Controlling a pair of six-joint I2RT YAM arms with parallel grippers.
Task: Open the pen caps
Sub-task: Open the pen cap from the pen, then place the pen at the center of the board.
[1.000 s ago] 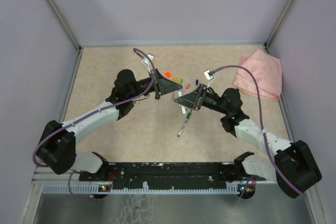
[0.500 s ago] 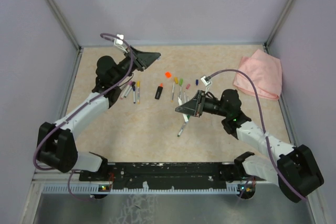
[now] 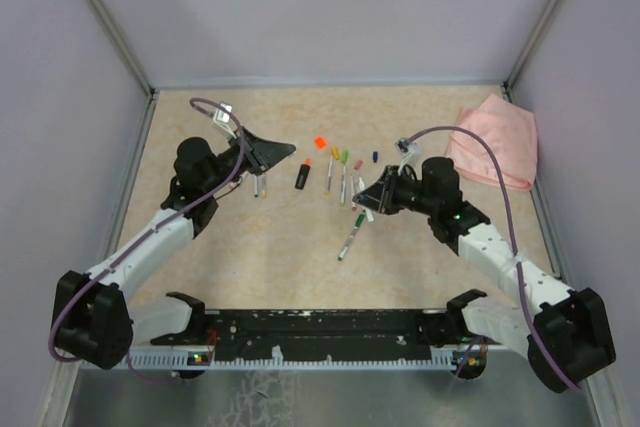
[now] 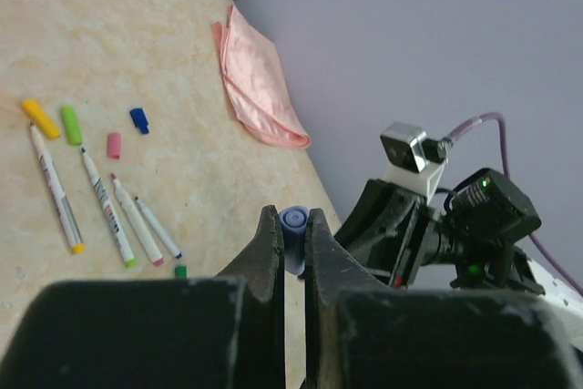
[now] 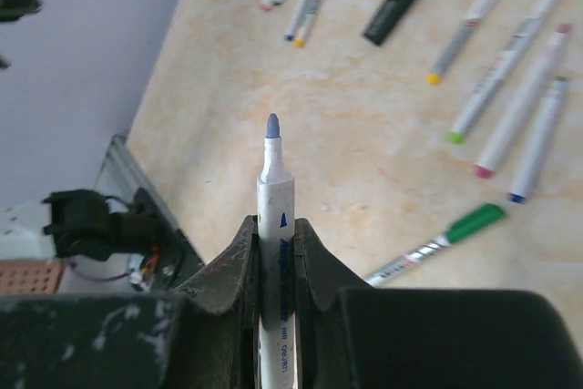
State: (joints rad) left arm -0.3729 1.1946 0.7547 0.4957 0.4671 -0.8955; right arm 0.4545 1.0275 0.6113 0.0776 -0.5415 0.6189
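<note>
Left wrist: left pincer (image 4: pixel 291 216) grips bluish cap (image 4: pixel 293 225), base hidden; right pincer (image 5: pixel 275 222) grips uncapped pen (image 5: pixel 275 190), rear cut off.

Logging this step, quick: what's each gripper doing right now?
Left gripper: closed on a bluish cap.
Right gripper: closed on an uncapped blue-tipped pen.

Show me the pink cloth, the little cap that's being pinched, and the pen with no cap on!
pink cloth (image 4: pixel 260 88): left wrist view, middle of the folded cloth.
pale blue cap (image 4: pixel 293 221): left wrist view, its rounded top.
uncapped pen (image 5: pixel 275 207): right wrist view, white barrel below the tip.
</note>
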